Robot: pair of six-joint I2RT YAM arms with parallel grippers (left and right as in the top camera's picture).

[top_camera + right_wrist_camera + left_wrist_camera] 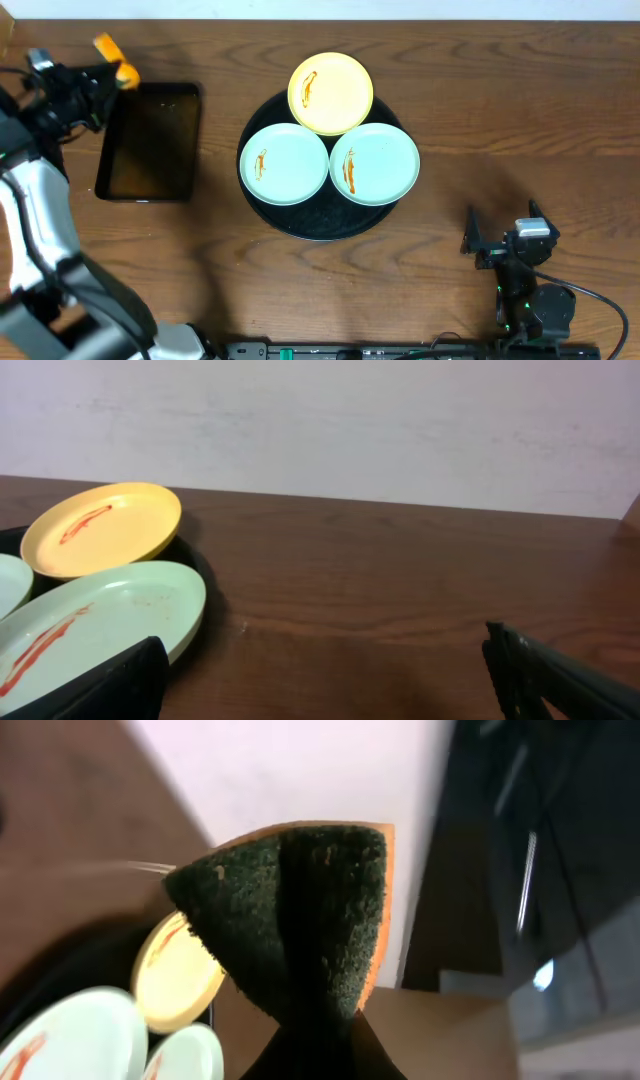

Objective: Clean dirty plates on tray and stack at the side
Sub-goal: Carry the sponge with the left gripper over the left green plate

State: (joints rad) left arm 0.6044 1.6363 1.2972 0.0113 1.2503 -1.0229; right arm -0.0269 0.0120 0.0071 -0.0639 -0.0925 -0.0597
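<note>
While the left hand [110,72] clenches a sponge [290,920] near the small tray [150,140], three streaked plates [283,163] sit on the round tray [320,224]; the right hand [335,680] stands released, well apart.

My overhead camera looks straight down on the table [520,120], with the tray [300,225] near centre. The left wrist view, from ten o'clock, sits tight behind its sponge [290,920] and catches the plates [175,975] at its seven o'clock. The right wrist view, from four o'clock, looks low across the wood at those same plates.
</note>
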